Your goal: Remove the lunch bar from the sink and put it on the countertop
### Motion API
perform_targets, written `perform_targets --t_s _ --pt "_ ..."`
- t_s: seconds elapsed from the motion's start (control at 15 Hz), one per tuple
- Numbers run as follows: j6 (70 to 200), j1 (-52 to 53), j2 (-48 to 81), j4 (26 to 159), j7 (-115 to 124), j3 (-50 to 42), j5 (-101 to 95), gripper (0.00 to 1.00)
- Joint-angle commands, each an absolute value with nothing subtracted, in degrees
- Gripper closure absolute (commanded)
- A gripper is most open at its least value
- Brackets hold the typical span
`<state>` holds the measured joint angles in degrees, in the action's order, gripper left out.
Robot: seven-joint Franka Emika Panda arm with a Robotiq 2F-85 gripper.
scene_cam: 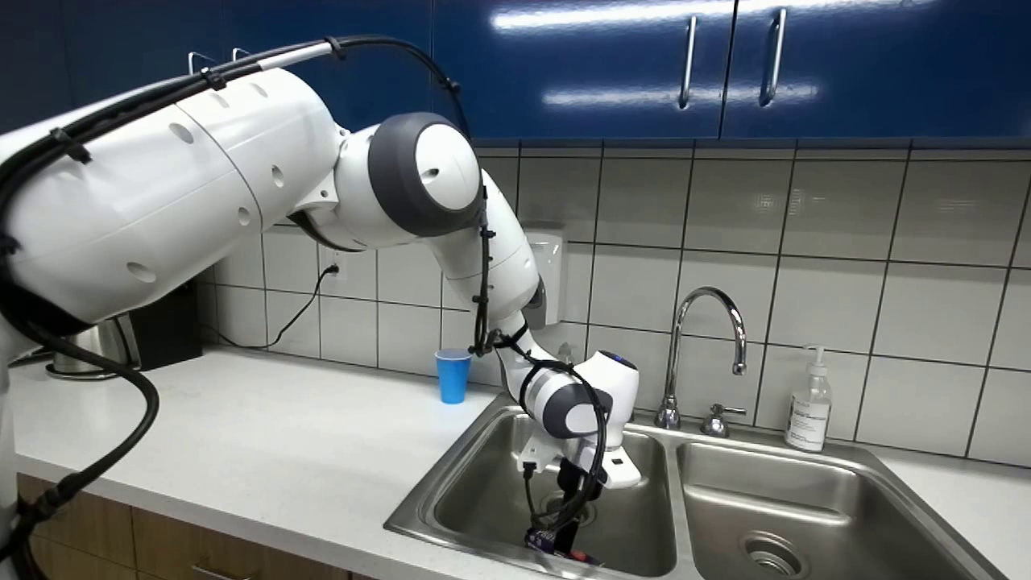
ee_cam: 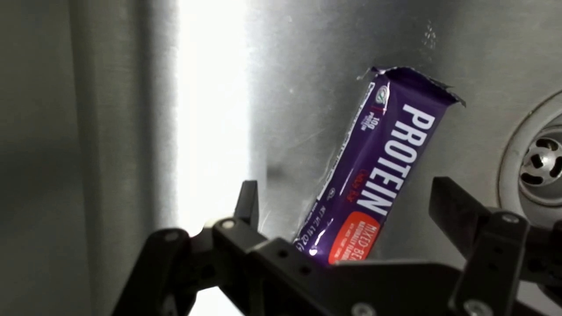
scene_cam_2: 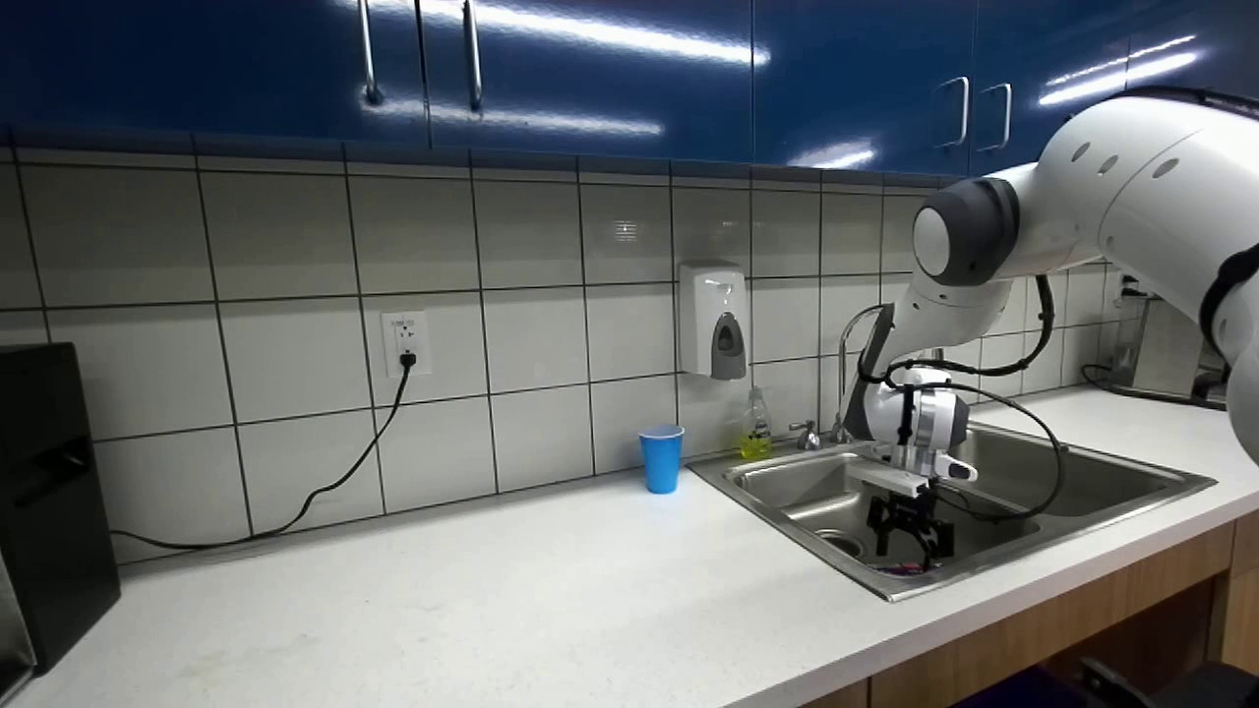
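- Bar [ee_cam: 373, 166]: lies on the floor of the sink [scene_cam: 681, 515], in the bowl [scene_cam: 475, 487] nearer the cup [scene_cam_2: 661, 460]. Is purple, with big white letters and a red patch. Slants in the wrist view, between a bright strip [ee_cam: 213, 109] of steel and the drain [ee_cam: 540, 161]. Has one end hidden behind the gripper [ee_cam: 345, 193].
- Gripper: points down at the bar, in the same bowl. Has its two fingers [ee_cam: 456, 213] spread wide, one on each side of the bar. Shows a gap between bar and each finger in the wrist view. Holds nothing.
- Arm [scene_cam: 145, 193]: bends down to the sink, big and mostly white.
- Sink: has two shiny bowls side by side, with a round drain in each.
- Tap [scene_cam: 673, 358]: stands at the back of the sink and curves over at the top. Has a small handle [scene_cam: 716, 424] just beside it.
- Counter [scene_cam_2: 472, 610]: runs beside the sink, white and smooth, with wood drawers [scene_cam: 233, 548] below.
- Cup: stands upright on the counter, near the sink's corner. Is blue.
- Pump bottle [scene_cam: 809, 411]: stands at the back of the sink, with a white label.
- Cupboards [scene_cam: 580, 64]: hang high on the wall [scene_cam: 725, 201], blue and shiny, with metal handles [scene_cam: 689, 63].
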<state>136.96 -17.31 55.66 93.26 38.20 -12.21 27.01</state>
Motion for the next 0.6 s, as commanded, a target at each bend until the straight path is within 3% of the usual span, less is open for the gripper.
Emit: perform_targets --t_s 0.0,0.53 --pt "134.8 -17.7 55.2 92.8 41.2 -12.3 27.3 0.0" --pt "134.4 -17.8 56.0 91.9 44.3 -12.7 26.8 0.0"
